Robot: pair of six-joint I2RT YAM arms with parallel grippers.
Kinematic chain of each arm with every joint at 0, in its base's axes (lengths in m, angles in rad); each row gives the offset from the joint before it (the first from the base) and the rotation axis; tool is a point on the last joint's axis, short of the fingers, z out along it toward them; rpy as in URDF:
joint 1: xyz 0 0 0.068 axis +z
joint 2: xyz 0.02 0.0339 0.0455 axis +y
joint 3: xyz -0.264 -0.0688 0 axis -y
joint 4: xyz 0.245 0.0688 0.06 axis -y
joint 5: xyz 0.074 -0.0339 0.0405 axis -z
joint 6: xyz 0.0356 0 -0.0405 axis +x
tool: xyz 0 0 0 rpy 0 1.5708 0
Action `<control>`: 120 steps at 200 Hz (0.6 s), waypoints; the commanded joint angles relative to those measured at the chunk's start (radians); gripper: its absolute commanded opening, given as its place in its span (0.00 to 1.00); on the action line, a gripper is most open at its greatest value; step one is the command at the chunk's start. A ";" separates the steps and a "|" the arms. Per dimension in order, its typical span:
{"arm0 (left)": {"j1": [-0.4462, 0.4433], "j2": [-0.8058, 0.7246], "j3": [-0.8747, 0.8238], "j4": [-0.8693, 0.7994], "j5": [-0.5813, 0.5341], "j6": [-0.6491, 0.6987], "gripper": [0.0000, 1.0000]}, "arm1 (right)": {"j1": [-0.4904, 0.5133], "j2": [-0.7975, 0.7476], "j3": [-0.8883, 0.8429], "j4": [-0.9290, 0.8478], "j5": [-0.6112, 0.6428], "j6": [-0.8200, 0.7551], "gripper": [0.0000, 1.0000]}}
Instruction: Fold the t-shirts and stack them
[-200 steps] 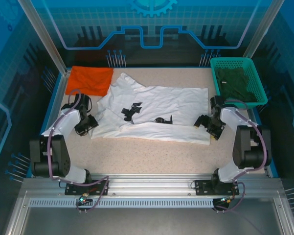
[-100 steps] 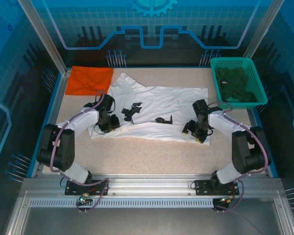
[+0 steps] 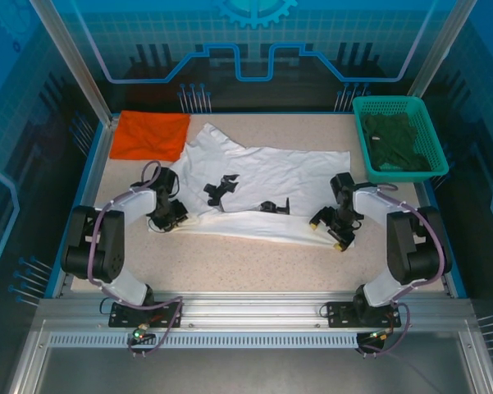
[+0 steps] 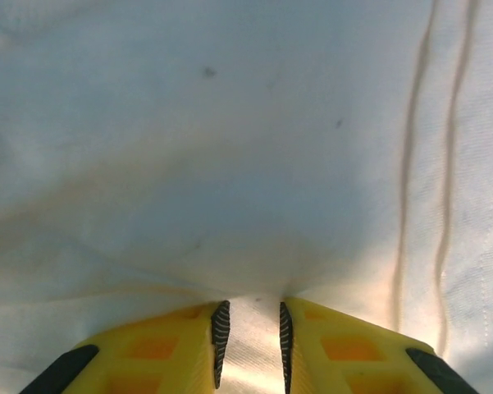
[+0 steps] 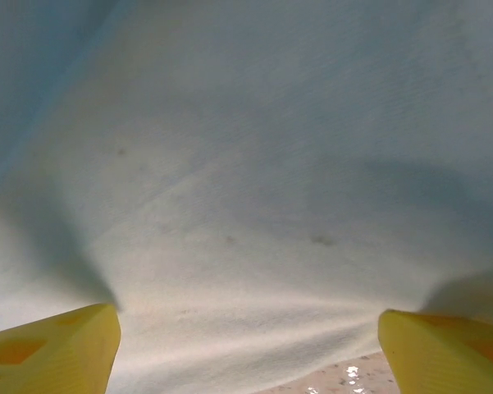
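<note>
With left tool (image 4: 249,328) closing on white t-shirt (image 3: 287,176) and right tool (image 5: 246,336) spread wide, risks dragging one corner alone, skewing the fold.

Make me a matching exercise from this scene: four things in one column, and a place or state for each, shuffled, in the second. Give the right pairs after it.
Column one
1. white t-shirt
2. orange t-shirt
3. green basket
4. right gripper

Column two
A. lies at the far left corner of the table
B. jaws wide apart
C. spread across the middle of the table
D. stands at the far right corner, with dark cloth inside

Pairs: 1-C, 2-A, 3-D, 4-B
</note>
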 commanded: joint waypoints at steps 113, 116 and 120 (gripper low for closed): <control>0.008 -0.444 -0.269 -0.287 0.097 -0.187 0.32 | -0.142 -0.137 -0.204 -0.117 0.036 0.084 0.90; 0.007 -0.450 -0.265 -0.292 0.101 -0.189 0.33 | -0.143 -0.146 -0.204 -0.117 0.036 0.082 0.90; 0.007 -0.457 -0.255 -0.298 0.102 -0.191 0.34 | -0.143 -0.155 -0.200 -0.118 0.038 0.078 0.91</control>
